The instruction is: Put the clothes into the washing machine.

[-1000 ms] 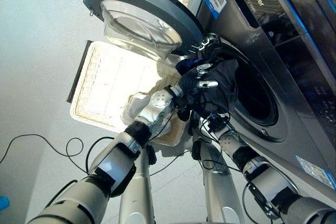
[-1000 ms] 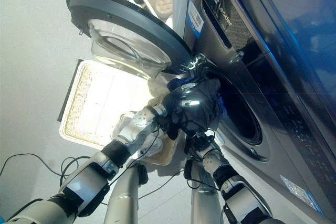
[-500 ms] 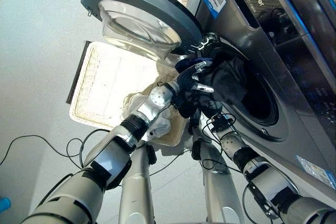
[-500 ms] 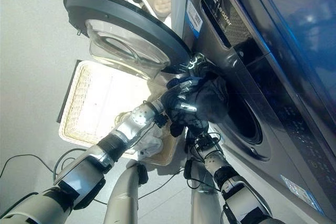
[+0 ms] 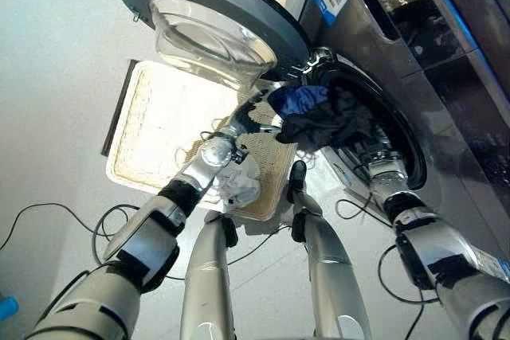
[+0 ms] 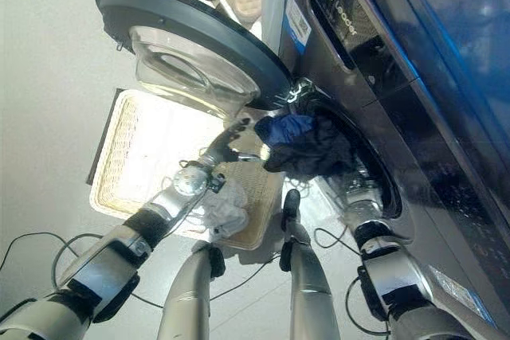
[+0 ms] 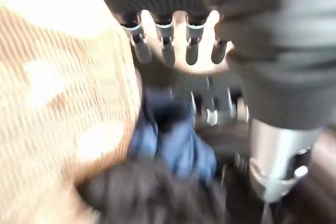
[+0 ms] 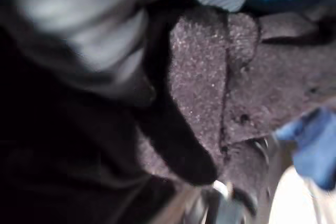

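Washing machine (image 5: 446, 77) stands with its round door (image 5: 209, 5) swung wide open. A bundle of dark clothes (image 5: 331, 121) with a blue garment (image 5: 296, 99) on top sits in the drum opening, partly hanging over its lower rim. Left robot hand (image 5: 253, 115) is just outside the opening, beside the blue garment, fingers (image 7: 165, 45) straight and holding nothing. Right robot hand is buried in the drum behind the dark clothes; its state cannot be determined. A wicker basket (image 5: 151, 129) lies on the floor (image 5: 56, 77) below the door, with a pale cloth (image 5: 237, 185) at its near edge.
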